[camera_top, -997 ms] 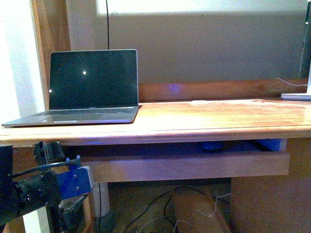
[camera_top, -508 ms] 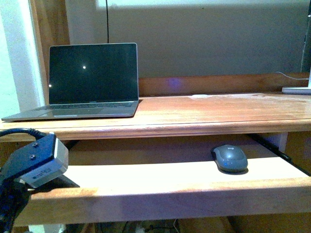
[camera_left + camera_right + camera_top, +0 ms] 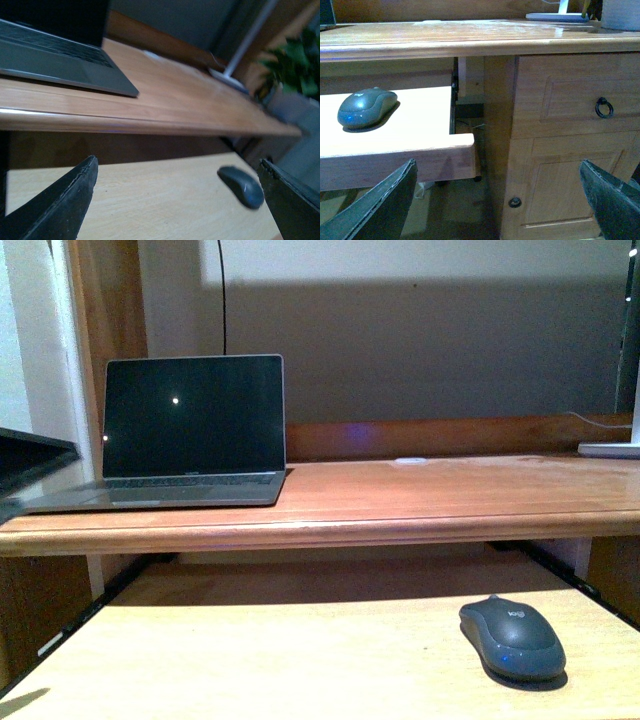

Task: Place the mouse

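The dark grey mouse (image 3: 512, 638) lies on the right part of the pulled-out wooden tray (image 3: 250, 660) under the desk top. In the left wrist view the mouse (image 3: 241, 186) rests on the tray (image 3: 150, 200), near the right-hand finger (image 3: 287, 200) of my left gripper (image 3: 177, 162), which is open and holds nothing. The right wrist view has the mouse (image 3: 366, 107) on the tray (image 3: 420, 125), beyond my open, empty right gripper (image 3: 497, 164). That gripper hangs below the tray's front corner.
An open laptop (image 3: 190, 420) stands on the desk top (image 3: 420, 490) at the left, and a lamp base (image 3: 610, 448) at the far right. A cabinet with a ring handle (image 3: 603, 106) and a knob (image 3: 515, 202) stands right of the tray. A plant (image 3: 295, 65) is beyond the desk.
The tray has slid out from under the desk, bringing the mouse closer. My left arm has risen from the tray's front to the picture's left edge.
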Robot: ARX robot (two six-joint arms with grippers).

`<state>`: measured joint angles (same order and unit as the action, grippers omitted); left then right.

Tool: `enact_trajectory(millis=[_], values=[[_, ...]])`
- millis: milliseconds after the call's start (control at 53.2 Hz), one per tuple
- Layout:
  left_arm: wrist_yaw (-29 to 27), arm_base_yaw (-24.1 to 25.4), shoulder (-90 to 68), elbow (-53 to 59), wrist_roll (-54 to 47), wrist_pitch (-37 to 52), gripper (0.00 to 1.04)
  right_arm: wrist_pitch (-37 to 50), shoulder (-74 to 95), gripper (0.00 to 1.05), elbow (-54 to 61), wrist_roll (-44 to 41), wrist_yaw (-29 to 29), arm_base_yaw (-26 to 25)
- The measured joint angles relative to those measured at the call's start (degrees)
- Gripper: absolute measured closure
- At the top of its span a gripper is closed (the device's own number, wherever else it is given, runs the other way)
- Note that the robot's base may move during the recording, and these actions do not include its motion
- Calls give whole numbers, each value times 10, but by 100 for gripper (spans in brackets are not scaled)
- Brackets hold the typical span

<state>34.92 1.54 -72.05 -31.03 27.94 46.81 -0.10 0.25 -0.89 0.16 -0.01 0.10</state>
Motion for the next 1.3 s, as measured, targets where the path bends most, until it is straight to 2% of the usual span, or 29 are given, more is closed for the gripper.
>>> enact_trajectory(millis=[56, 75, 94, 113, 150, 169, 188, 207, 263, 320, 376, 451, 564, 846, 1110, 1298], values=[[-50, 5, 50, 31, 35, -22, 9, 0, 0, 7, 0, 0, 0, 0], [-121, -2, 88, 47, 20, -67, 13, 0, 0, 7, 0, 0, 0, 0], [-144, -3, 101, 53, 12, -83, 15, 0, 0, 7, 0, 0, 0, 0], [-207, -8, 145, 73, -17, -131, 20, 0, 0, 7, 0, 0, 0, 0], [-276, -11, 206, 103, -77, -187, 27, -19, 11, 7, -5, 2, -19, -1], [-290, -11, 222, 110, -85, -198, 29, -26, 16, 7, -8, 2, -25, -1], [-348, -14, 341, 178, -263, -222, 87, 116, 294, 7, -106, 22, -52, 20], [-348, -14, 341, 178, -264, -222, 89, 117, 297, 7, -106, 23, -51, 21], [-350, -14, 372, 202, -268, -225, 102, 161, 394, 7, -153, 52, -21, 68], [-347, -15, 412, 237, -271, -233, 102, 180, 527, 7, -285, 57, -9, 141], [-349, -16, 424, 248, -271, -239, 102, 186, 602, 7, -346, 51, 17, 183], [-349, -15, 442, 256, -271, -247, 102, 177, 675, 7, -378, 46, 32, 222], [-349, -15, 463, 264, -271, -257, 102, 160, 733, 7, -408, 43, 51, 255], [-349, -15, 513, 282, -272, -290, 102, 156, 794, 7, -466, 14, 109, 299], [-349, -15, 552, 306, -273, -301, 102, 139, 841, 7, -466, -3, 186, 294], [-349, -15, 576, 306, -273, -322, 102, 129, 861, 7, -477, -4, 214, 290]])
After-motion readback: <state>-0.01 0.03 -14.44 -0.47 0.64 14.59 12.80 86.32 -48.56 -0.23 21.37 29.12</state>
